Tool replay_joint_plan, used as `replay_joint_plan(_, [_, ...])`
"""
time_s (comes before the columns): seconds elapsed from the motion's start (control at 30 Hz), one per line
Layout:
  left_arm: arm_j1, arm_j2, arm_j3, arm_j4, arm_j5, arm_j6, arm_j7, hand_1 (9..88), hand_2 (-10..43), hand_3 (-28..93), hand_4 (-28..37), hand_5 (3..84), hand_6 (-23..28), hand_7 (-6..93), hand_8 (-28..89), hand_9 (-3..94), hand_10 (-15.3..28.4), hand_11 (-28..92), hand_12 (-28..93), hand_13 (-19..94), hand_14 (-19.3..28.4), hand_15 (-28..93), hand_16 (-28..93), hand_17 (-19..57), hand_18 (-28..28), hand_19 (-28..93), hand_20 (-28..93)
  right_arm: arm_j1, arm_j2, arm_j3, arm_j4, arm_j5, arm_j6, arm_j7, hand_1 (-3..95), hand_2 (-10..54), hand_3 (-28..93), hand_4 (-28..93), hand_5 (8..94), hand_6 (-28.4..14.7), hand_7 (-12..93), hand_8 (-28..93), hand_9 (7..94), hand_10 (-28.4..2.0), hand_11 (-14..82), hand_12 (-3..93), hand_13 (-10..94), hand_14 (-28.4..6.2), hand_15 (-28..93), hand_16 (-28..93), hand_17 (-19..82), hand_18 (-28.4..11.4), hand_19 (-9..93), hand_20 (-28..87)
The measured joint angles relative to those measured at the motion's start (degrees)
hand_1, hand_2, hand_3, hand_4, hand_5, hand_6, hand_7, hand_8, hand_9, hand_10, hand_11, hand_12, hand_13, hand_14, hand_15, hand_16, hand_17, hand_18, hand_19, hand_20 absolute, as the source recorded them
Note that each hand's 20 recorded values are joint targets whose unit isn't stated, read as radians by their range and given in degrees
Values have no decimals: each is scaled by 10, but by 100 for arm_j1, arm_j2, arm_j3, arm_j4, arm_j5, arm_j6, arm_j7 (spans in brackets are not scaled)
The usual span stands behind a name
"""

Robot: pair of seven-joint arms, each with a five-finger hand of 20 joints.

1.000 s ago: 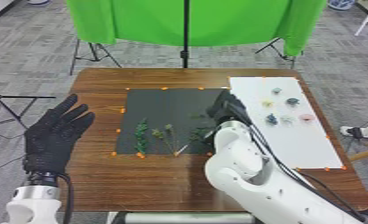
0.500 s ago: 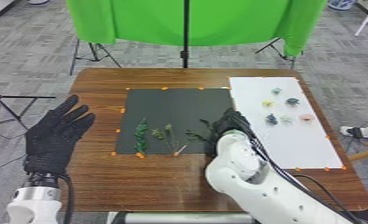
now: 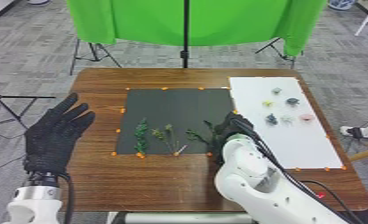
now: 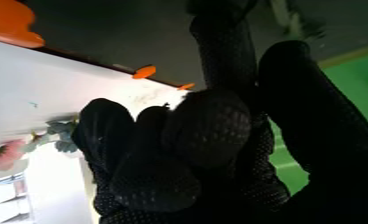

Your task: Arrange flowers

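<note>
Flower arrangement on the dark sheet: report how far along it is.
Looks done: green stems lie on the dark sheet. In hand: the right hand is at the sheet's right edge beside a green sprig; I can't tell whether it holds anything. Remaining: the flower heads on the white sheet, apparently yet to join the stems.

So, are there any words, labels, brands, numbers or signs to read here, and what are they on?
None that I can read.
White sheet: a few faint marks near its edge, too faint to tell whether they are writing.
Left arm: a small dark mark near the wrist, too small to read.
Black sheet and green cloth: no writing that I can make out.
</note>
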Motion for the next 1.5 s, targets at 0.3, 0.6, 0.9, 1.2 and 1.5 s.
replay_joint_plan(0.3, [6, 0, 16, 1, -11, 2, 26, 242, 66, 803, -233, 426, 120, 120, -87, 384, 216, 269, 109, 292, 284, 549, -103, -80, 260, 579, 142, -203, -129, 1, -204, -57, -226, -229, 359, 24, 743, -226, 937, -10, 245, -157, 937, -122, 562, 176, 841, -130, 843, 205, 448, -284, 932, 620])
replay_joint_plan(0.6, [29, 36, 89, 2, -56, 10, 134, 243, 67, 803, -233, 427, 120, 121, -87, 384, 216, 269, 108, 292, 284, 548, -103, -80, 259, 580, 142, -140, 0, -271, -222, -505, 211, -172, 324, 13, 755, -221, 937, -11, 298, -145, 937, -122, 578, 176, 839, -129, 851, 203, 449, -284, 932, 626])
replay_joint_plan(0.9, [-4, 36, 78, 66, -64, 12, 126, 242, 66, 803, -234, 426, 120, 120, -87, 384, 216, 270, 109, 291, 284, 548, -102, -80, 259, 579, 142, -120, 790, 262, -521, -657, 1201, 18, 314, -11, 763, -210, 786, -49, 175, -106, 822, -162, 435, 197, 705, -148, 810, 164, 320, -284, 927, 455])
replay_joint_plan(1.2, [-80, -22, 24, 80, -65, 57, -69, 241, 66, 803, -235, 426, 120, 119, -87, 383, 216, 269, 108, 290, 284, 547, -102, -80, 259, 579, 142, -166, 1226, 1205, -83, -241, 939, 34, 325, -72, 795, -226, 584, -49, 202, -129, 633, -214, 445, 162, 559, -182, 827, 113, 229, -284, 882, 417])
replay_joint_plan(1.5, [-84, -47, 8, 76, -67, 121, -145, 242, 66, 802, -234, 427, 120, 119, -87, 382, 215, 268, 108, 290, 284, 548, -102, -80, 259, 579, 142, -315, 1327, 1231, 105, 29, 342, -159, 341, -95, 793, -249, 540, -33, 213, -141, 590, -216, 468, 154, 539, -182, 845, 99, 216, -284, 866, 470])
